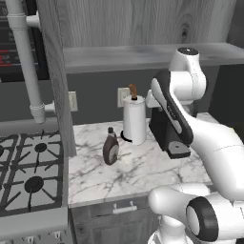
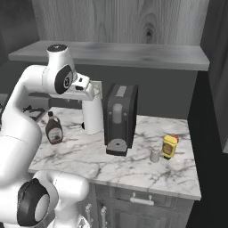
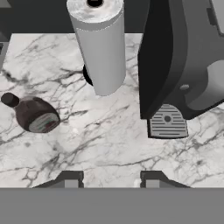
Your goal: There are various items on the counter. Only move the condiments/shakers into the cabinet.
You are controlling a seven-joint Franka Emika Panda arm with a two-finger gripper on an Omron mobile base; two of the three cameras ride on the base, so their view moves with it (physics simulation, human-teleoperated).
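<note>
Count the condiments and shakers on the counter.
3. The brown bottle stands at the counter's left end, near the paper towels. The grey shaker and yellow bottle sit side by side right of the coffee machine. More may hide behind it.

The counter point(image 2: 89, 156) is polished white marble with grey veins. On it, left of the coffee machine point(image 2: 119, 116), which looks like matt black plastic, stands a roll point(image 1: 135, 119) of matt white paper. Further left, the brown bottle point(image 1: 111, 148) is glossy, with a black cap. Right of the machine, the yellow bottle point(image 2: 169, 146) looks like smooth plastic. The cabinet point(image 2: 120, 20) above is grey wood grain.
</note>
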